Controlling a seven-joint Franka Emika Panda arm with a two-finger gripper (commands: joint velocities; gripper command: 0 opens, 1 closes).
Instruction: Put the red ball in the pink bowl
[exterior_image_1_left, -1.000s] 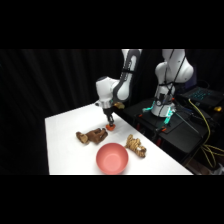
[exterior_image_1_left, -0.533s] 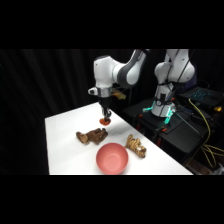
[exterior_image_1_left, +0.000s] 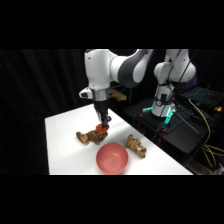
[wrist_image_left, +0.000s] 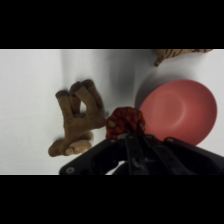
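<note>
one red ball (wrist_image_left: 125, 122) tight between the fingers (wrist_image_left: 131, 134), one pink bowl (wrist_image_left: 200, 112), two brown root pieces (wrist_image_left: 77, 117)

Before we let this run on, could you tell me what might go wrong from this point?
1. The claw holds the red ball beside the pink bowl, not over it; releasing now would likely drop it on the table.
2. The brown root piece lies close beneath; a low sideways move could knock it.

One red ball (wrist_image_left: 125, 122), one pink bowl (exterior_image_1_left: 112, 158), two brown root-like pieces (exterior_image_1_left: 89, 136) (exterior_image_1_left: 135, 146) (lumpy, well apart).
</note>
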